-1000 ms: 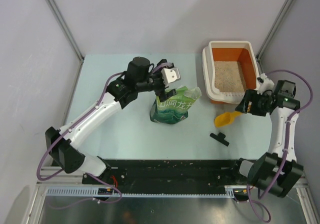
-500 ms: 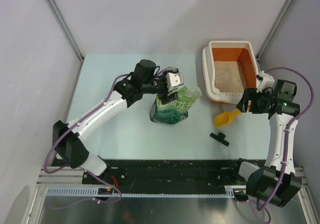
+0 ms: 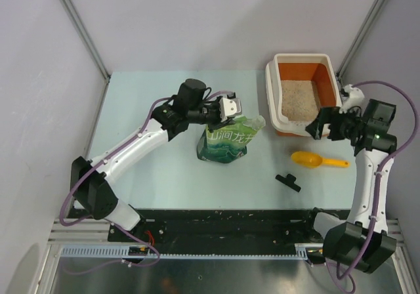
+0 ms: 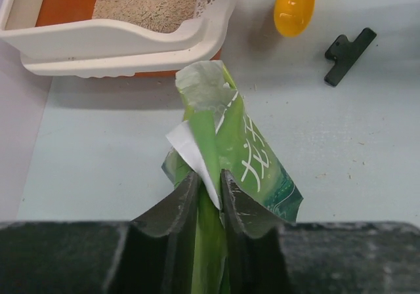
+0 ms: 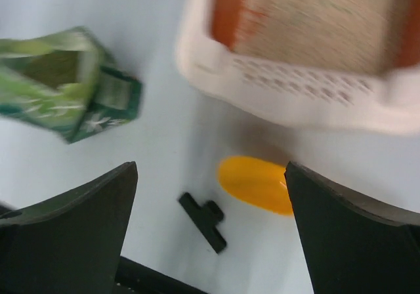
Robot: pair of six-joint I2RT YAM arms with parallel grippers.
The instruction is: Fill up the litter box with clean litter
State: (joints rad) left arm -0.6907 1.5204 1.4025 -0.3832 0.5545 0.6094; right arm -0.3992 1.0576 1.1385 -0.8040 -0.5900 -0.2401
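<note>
Left fingers (image 4: 178, 203) pinch the green bag (image 4: 257, 166); right fingers (image 5: 72, 238) gape wide, empty (scoop (image 5: 257, 184) beneath).

The litter box (image 3: 273, 104), an orange tray with a wide white rim, stands upright at far right, holding a layer of pale beige clean litter (image 3: 298, 100).

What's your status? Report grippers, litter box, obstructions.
Left gripper shut on green bag, top edge. Right gripper open, empty, near litter box. Box holds shallow clean litter. Yellow scoop, black clip loose on table, clear of box.
</note>
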